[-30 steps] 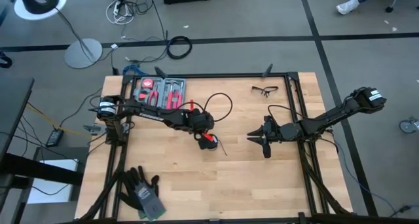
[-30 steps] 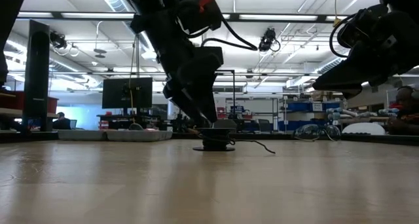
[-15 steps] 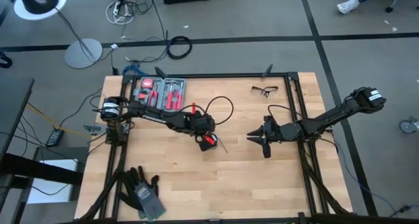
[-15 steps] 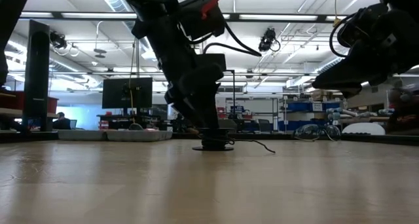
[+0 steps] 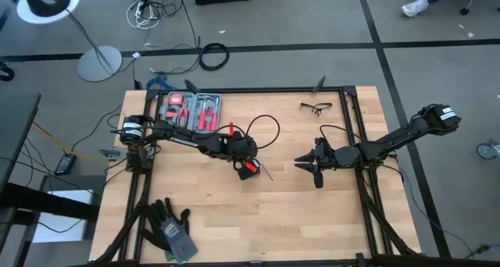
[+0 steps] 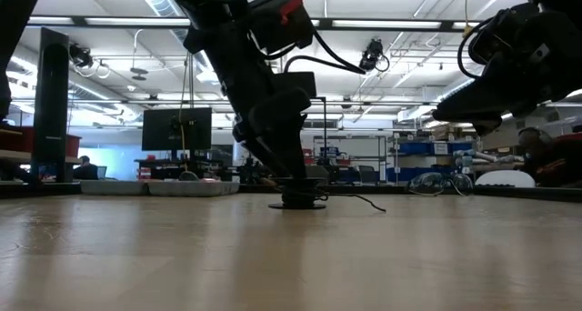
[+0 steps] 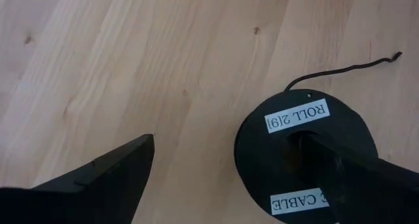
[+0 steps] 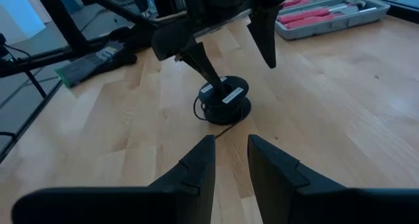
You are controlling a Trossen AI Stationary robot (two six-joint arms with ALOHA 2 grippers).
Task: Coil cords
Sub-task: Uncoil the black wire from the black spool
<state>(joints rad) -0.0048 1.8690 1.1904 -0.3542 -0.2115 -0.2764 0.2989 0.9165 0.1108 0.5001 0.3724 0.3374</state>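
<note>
Just left of the surface's [image 5: 312,212] centre, the left pincer [image 7: 222,178], spread apart, has one finger in the spool's [image 7: 306,160] hub. The thin cord [image 7: 344,70] trailing toward 4 o'clock looks light and limp, best pinched near its free end. The right pincer [image 8: 229,160] hovers at 3 o'clock, slightly parted.

A black spool [image 7: 304,155] bearing two white labels with black lettering is shown on a pale, light-grained wooden desk [image 5: 234,212], with a thin black cord [image 7: 347,69] trailing from it. Both arms are dark, and a red accent is seen at the left pincer [image 5: 248,168]. Red-handled tools are laid in a grey tray [image 5: 191,108]. Black-and-grey gloves [image 5: 170,229] are seen at the desk's near left corner. The floor [image 5: 312,33] is grey, crossed by dark lines.
</note>
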